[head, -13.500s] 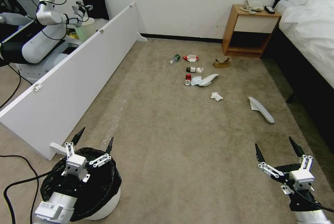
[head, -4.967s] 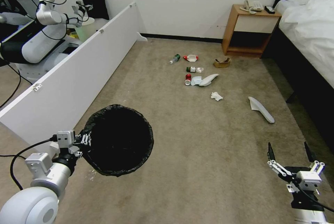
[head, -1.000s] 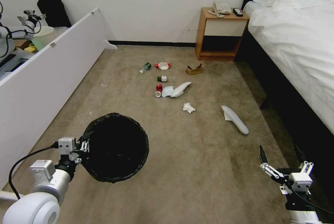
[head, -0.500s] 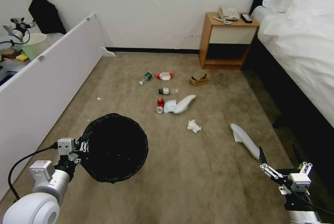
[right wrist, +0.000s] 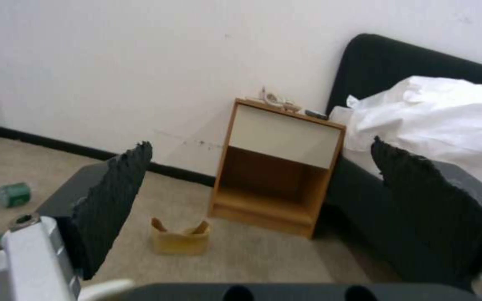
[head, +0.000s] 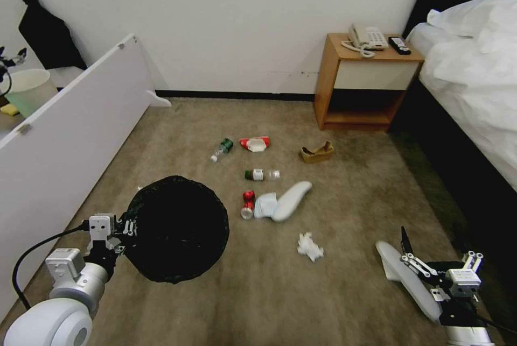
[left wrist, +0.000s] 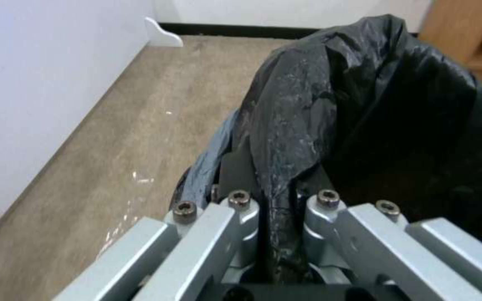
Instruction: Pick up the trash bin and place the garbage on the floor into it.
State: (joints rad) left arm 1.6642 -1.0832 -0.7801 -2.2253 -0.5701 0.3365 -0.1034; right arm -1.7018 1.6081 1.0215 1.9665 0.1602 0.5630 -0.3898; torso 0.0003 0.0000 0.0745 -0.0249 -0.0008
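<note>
Two tools were in view. Low on the left, the left tool [head: 125, 226] was clamped on the black-bagged rim of the trash bin [head: 177, 227], held clear of the floor [head: 269, 292], apparently tilted. Low on the right, the right tool [head: 437, 255] was spread wide and empty above a white slipper [head: 404, 279]. More garbage [head: 264, 174] lay ahead on the carpet.

Glossy crinkled black plastic bag [left wrist: 319, 108] (matt short-pile carpet [head: 334, 303] beneath), wooden nightstand [head: 323, 87].
</note>
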